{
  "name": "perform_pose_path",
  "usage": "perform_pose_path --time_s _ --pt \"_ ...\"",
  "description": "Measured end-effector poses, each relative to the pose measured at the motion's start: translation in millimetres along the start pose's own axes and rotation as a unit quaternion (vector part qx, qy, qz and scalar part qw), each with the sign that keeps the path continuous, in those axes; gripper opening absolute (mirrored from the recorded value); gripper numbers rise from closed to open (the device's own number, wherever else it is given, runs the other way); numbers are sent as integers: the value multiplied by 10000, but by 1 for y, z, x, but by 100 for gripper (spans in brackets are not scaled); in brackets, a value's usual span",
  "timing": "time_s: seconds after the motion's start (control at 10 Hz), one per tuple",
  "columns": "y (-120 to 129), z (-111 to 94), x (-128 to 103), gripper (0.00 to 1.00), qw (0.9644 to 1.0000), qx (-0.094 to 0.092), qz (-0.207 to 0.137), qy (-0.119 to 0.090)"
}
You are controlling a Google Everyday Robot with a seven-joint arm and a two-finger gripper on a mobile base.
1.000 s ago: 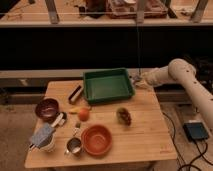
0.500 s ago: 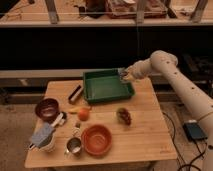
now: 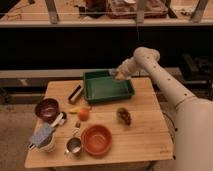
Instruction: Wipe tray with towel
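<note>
Tabletop (image 3: 145,135) of pale wood carries everything here; the biggest thing on it is the green tray (image 3: 105,90), which lies at the far edge with its raised sides up and its floor bare. It looks like stiff, light plastic, so a hard sideways rub could well slide it across the wood; pressing downward while wiping should pin it. The white arm (image 3: 165,80) reaches in from the right and bends down to the tray's far right corner. There the gripper (image 3: 120,76) hangs just over the rim, fingers drawn fully together. A small pale patch at the fingertips is probably the towel (image 3: 114,74), pinched by one bunched part, though whether it is truly clamped cannot be made out. Such a cloth is soft, limp and nearly weightless: it will fold and drag behind the fingers, so a hold near its middle, with the loose part trailing flat on the tray floor, would serve best. The round orange bowl (image 3: 96,139) stands well apart at the near side
</note>
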Motion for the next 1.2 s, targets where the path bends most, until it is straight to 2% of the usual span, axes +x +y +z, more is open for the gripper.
perform_pose_path --time_s 0.2,0.6,0.8,1.0,1.2 --pt "11 25 8 0 9995 -288 -85 117" --pt "43 46 0 0 9971 -690 -291 157" --pt "51 48 -4 0 9964 -757 -349 163" --pt "62 61 -17 0 9956 -858 -342 124" --pt "53 69 -16 0 9963 -808 -237 143"
